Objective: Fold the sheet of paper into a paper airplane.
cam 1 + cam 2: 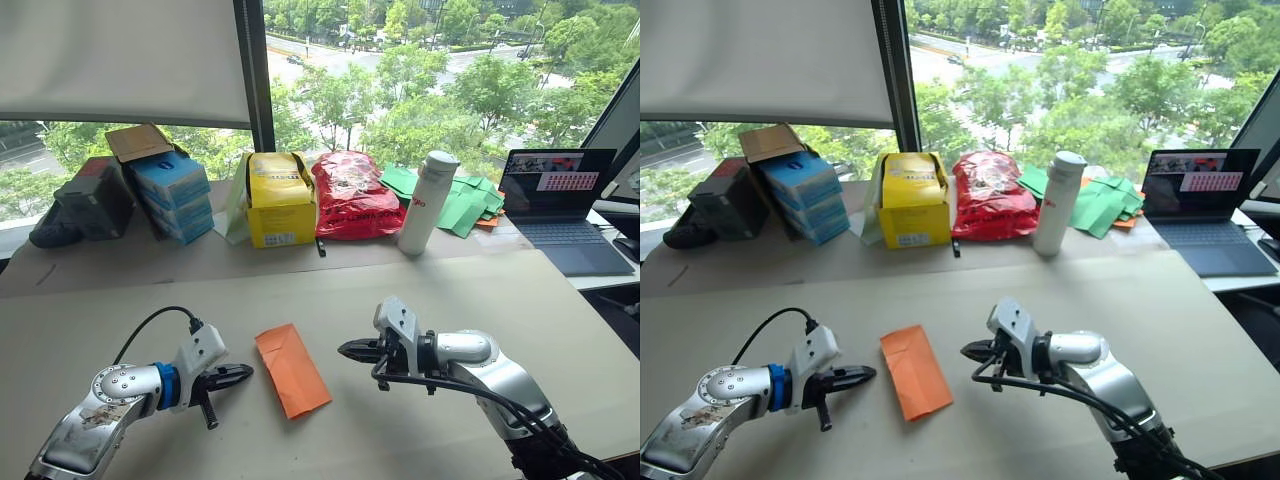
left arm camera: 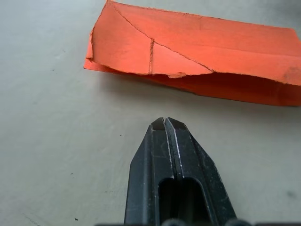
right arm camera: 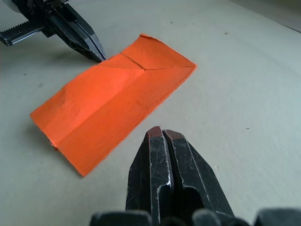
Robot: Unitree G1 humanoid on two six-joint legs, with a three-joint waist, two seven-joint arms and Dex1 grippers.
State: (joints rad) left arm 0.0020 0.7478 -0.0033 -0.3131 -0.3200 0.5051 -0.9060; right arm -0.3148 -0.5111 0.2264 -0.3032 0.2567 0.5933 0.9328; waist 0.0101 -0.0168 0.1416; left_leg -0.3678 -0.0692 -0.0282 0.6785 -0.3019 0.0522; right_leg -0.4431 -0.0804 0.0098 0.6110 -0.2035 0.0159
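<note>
paper bright orange | box yellow | bag red | bottle white

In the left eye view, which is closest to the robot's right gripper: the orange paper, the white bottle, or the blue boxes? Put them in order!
Starting from the right gripper:
1. The sheet of paper, lying flat on the table just to the gripper's left.
2. The white bottle, standing upright at the back by the window.
3. The blue boxes, stacked at the far back left.

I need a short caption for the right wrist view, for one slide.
Folded orange paper lies flat on the table between the shut right gripper and the left gripper.
</note>
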